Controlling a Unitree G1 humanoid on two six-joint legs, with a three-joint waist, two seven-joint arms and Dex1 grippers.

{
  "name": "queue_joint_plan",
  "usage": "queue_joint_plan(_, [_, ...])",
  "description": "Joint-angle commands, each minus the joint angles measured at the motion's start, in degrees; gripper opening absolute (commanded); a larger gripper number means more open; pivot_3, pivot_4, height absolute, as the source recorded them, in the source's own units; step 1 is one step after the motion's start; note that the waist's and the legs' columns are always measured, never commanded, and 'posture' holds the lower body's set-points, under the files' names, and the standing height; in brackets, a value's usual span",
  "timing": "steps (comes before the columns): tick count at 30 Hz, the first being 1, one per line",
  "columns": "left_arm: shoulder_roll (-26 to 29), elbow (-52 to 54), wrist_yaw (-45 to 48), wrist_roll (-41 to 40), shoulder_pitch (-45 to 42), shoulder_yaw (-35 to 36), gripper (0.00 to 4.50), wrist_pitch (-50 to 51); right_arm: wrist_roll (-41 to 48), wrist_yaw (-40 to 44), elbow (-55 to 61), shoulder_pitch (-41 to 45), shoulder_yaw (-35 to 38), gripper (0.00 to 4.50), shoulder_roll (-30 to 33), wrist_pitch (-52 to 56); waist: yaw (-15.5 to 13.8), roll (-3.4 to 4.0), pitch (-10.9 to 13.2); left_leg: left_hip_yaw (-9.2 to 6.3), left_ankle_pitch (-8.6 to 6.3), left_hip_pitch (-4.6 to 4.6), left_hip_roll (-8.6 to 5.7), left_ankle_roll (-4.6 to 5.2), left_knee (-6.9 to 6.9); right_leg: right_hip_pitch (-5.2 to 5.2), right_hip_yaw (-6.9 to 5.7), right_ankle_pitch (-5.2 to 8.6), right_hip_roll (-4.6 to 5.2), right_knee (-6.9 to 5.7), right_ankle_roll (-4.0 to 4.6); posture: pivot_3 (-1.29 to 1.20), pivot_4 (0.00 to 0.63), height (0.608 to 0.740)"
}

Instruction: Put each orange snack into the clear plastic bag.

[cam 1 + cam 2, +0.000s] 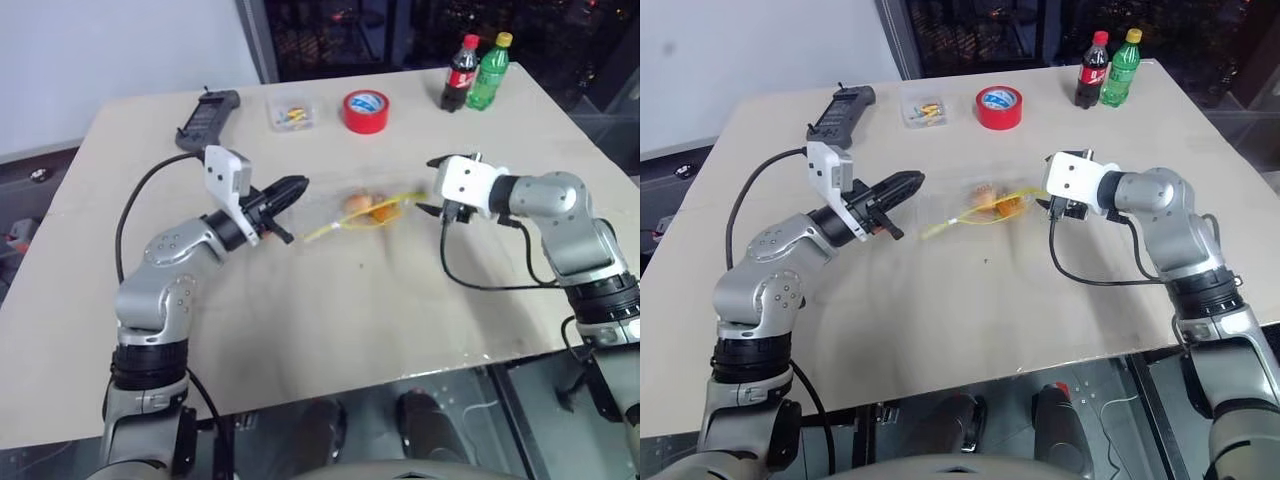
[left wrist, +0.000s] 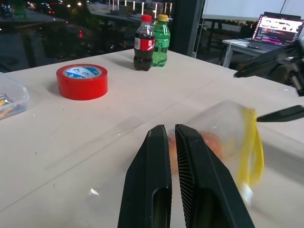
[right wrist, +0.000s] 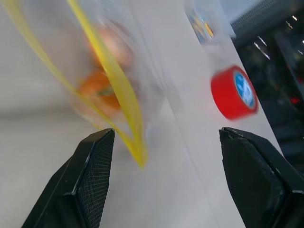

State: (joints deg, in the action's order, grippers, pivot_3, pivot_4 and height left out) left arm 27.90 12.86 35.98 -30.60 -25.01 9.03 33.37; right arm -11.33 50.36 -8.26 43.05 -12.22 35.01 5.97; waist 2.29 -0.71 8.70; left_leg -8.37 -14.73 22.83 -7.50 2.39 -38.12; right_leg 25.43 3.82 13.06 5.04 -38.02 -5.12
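Nothing is what our left gripper (image 1: 290, 187) pinches: from the head views, we see its jaws closed beside the clear plastic bag (image 1: 350, 213), which sits just above the tabletop (image 1: 330, 310) between our two arms. Both snacks (image 1: 372, 207) show orange through the film, already inside. The yellow seal end points toward our right gripper (image 1: 428, 209), which hovers just beside it.

In the left wrist view, our closed jaws hold nothing, the snacks straight ahead and the yellow strip (image 2: 251, 147) beyond them.

In the right wrist view, our jaws stand wide open, empty, with the strip (image 3: 124, 102) running between and ahead of them, nearer one finger.
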Motion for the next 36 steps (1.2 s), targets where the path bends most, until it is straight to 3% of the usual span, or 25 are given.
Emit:
queue_joint_plan(1, [0.76, 2.57, 0.21, -0.38, 0.24, 0.68, 0.32, -1.07, -1.22, -2.71, -2.86, 2.42, -0.24, 3.60, -0.78, -2.59, -0.02, 0.00, 0.00, 0.00, 0.00, 0.00, 0.00, 0.00, 0.00, 0.00, 0.01, 0.00, 0.00, 0.00, 0.00, 0.00, 0.150, 0.740])
queue_joint_plan(11, [1.02, 3.18, -0.79, -0.86, 0.91, 1.50, 0.32, -0.61, -0.98, -0.79, -3.25, 0.91, -1.21, 3.60, -0.45, -5.50, -0.03, -0.01, 0.01, -0.01, 0.00, 0.01, 0.00, 0.00, 0.00, 0.00, 0.00, 0.00, 0.00, 0.01, 0.00, 0.00, 0.150, 0.740])
queue_joint_plan(15, [3.98, 5.25, 1.99, 5.67, 5.08, -3.56, 0.32, -6.45, -0.05, 0.01, -2.07, -1.46, -0.22, 3.60, 0.93, -4.99, -0.03, -0.01, 0.01, -0.01, 0.00, 0.01, 0.00, 0.00, 0.01, 0.00, 0.00, 0.00, 0.00, 0.02, 0.00, 0.00, 0.150, 0.740])
queue_joint_plan(18, [7.67, 7.81, 5.67, 13.23, 10.52, -10.06, 1.11, -14.61, 0.61, 0.29, -1.04, -2.81, -0.37, 3.69, 1.06, -4.60, -0.03, 0.00, 0.01, 0.01, 0.00, 0.00, 0.00, 0.00, 0.07, 0.00, 0.02, 0.00, 0.01, 0.06, 0.00, 0.00, 0.150, 0.740])
queue_joint_plan(23, [7.41, 8.68, -1.18, 29.02, 13.96, -17.12, 3.16, -25.85, 1.13, -0.13, 0.08, -3.09, -0.32, 3.69, 0.22, -3.01, -0.38, 0.00, 0.01, 0.03, 0.00, -0.03, 0.00, 0.00, 0.08, -0.01, 0.04, -0.02, 0.00, 0.04, 0.03, 0.00, 0.150, 0.740])
queue_joint_plan(28, [7.76, 7.60, -1.50, 37.54, 14.84, -22.53, 3.16, -30.99, 1.05, -0.38, 0.75, -3.42, -0.58, 3.69, -0.06, -1.75, -0.55, 0.01, 0.01, 0.05, -0.01, -0.02, 0.00, 0.01, 0.09, -0.01, 0.04, -0.02, 0.01, 0.06, 0.03, 0.00, 0.150, 0.740])
queue_joint_plan(36, [9.29, 7.34, 3.38, 39.91, 15.13, -25.65, 3.16, -31.38, 3.19, 1.68, 5.96, -7.80, 0.59, 3.69, 2.07, 0.35, -0.76, 0.01, 0.01, 0.04, -0.01, -0.02, 0.00, 0.01, 0.11, -0.01, 0.04, -0.02, 0.01, 0.06, 0.03, 0.00, 0.150, 0.740])
